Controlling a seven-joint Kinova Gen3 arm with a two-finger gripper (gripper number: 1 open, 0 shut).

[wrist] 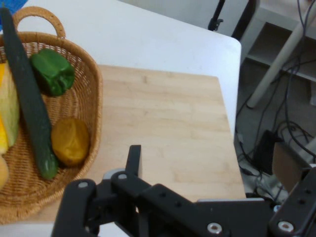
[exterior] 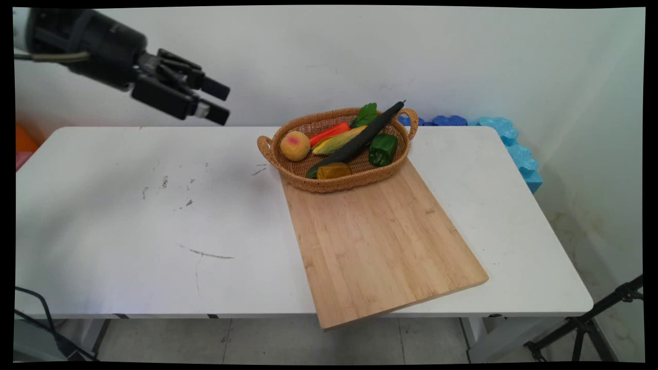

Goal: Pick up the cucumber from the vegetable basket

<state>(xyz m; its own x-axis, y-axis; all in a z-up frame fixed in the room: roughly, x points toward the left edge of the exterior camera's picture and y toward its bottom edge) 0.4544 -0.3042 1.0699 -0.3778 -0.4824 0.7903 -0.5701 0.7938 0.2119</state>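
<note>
One wooden cutting board [exterior: 380,236] lies nearest the table's [exterior: 128,216] front edge, set at a slant, its near corner jutting a little past that edge. Its top is bare. Left of it, the white tabletop carries some dark scuffs and a thin curved scratch.

At the board's far end sits an oval wicker basket [exterior: 329,186] with a loop handle at each end, its near side resting on the board. Inside, a long dark cucumber [exterior: 357,143] runs corner to corner, its tip sticking out over the far rim by the right handle. A peach [exterior: 294,146] sits at the left end. A yellow ear of corn [exterior: 336,141] lies along the cucumber's far side, with an orange-red piece, perhaps a carrot [exterior: 330,133], just behind it, and a green leaf [exterior: 365,114] at the back rim. On the cucumber's other side are a green pepper [exterior: 383,149] and, against the near rim, a yellow-brown lump [exterior: 334,170] I cannot name for sure.

Behind the table's far right corner, blue foam pieces [exterior: 514,149] lie along the wall.

I hang high over the far left corner, well away from the basket. My gripper [exterior: 218,103] points toward it, fingers [exterior: 215,88] spread apart and holding nothing.
</note>
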